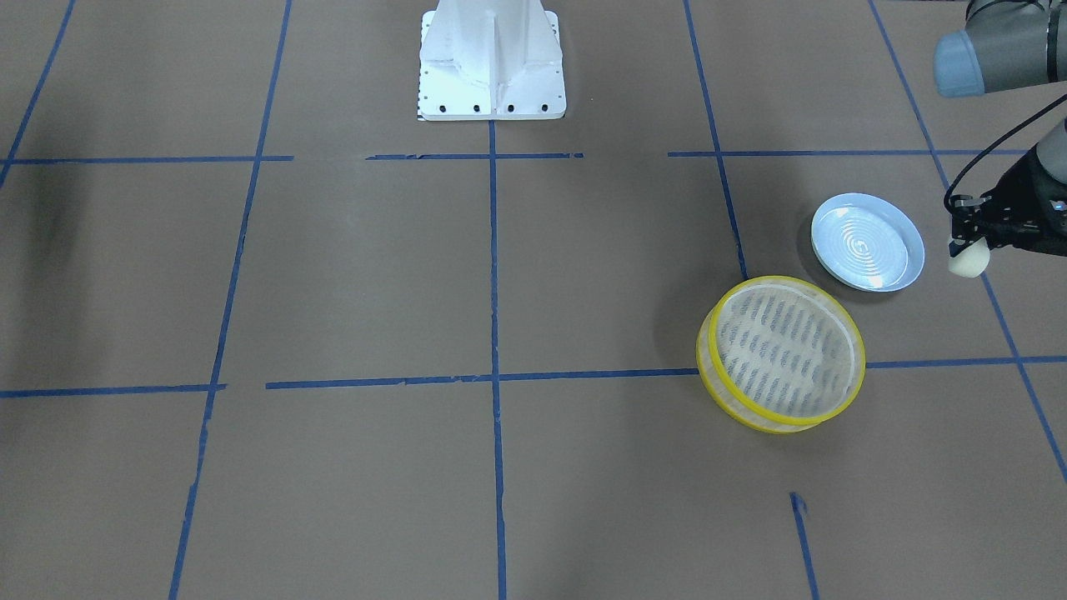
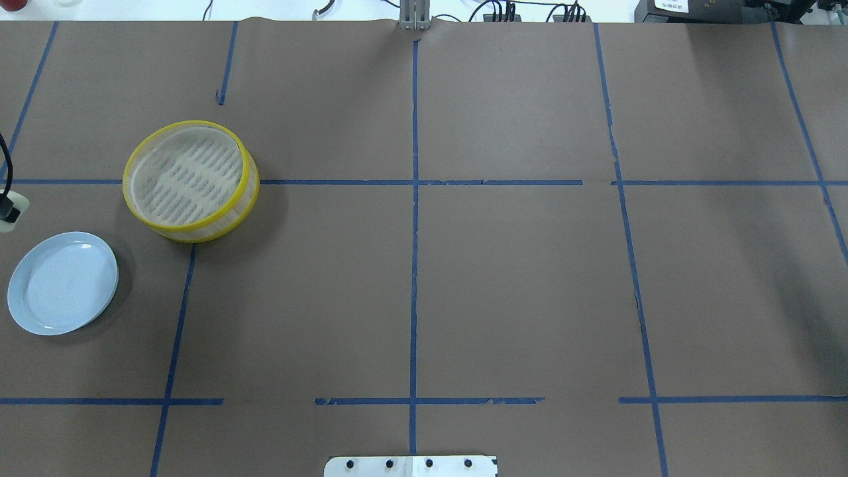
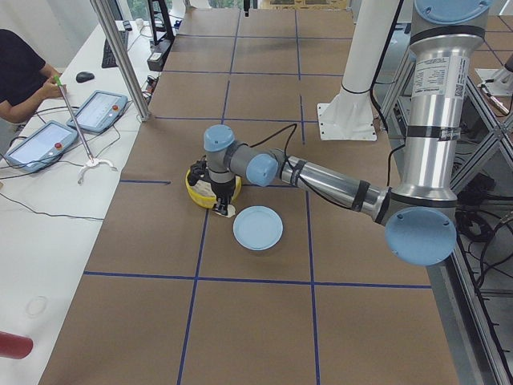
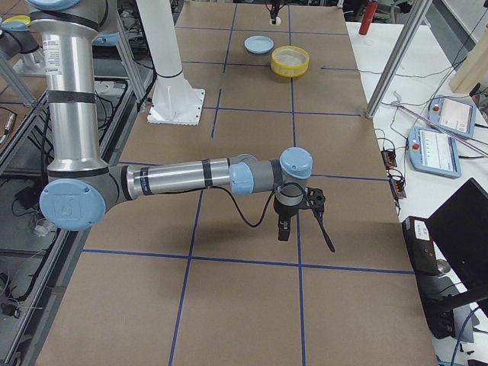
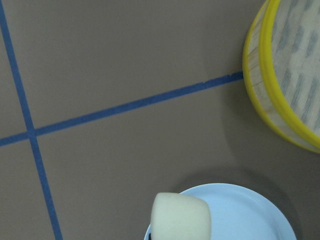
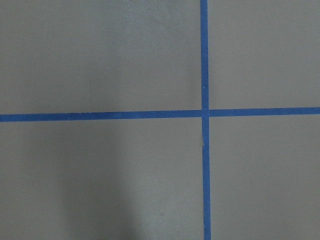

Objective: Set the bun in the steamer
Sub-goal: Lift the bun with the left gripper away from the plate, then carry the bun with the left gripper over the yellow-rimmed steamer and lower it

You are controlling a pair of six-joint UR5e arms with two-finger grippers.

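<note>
My left gripper [image 1: 967, 247] is shut on the cream-white bun [image 1: 969, 262] and holds it above the table, just outside the pale blue plate's [image 1: 868, 242] outer edge. The bun shows at the overhead view's left edge [image 2: 13, 213] and at the bottom of the left wrist view [image 5: 180, 218], over the plate's rim [image 5: 250, 210]. The yellow-rimmed steamer [image 1: 782, 354] stands empty next to the plate, toward the table's middle; it also shows in the overhead view [image 2: 191, 180] and the left wrist view [image 5: 292, 80]. My right gripper [image 4: 285, 229] shows in the exterior right and left views; I cannot tell whether it is open.
The robot's white base [image 1: 492, 58] stands at the table's edge. Blue tape lines [image 1: 493, 333] cross the brown table. An operator [image 3: 20, 72] sits beside tablets off the table's far side.
</note>
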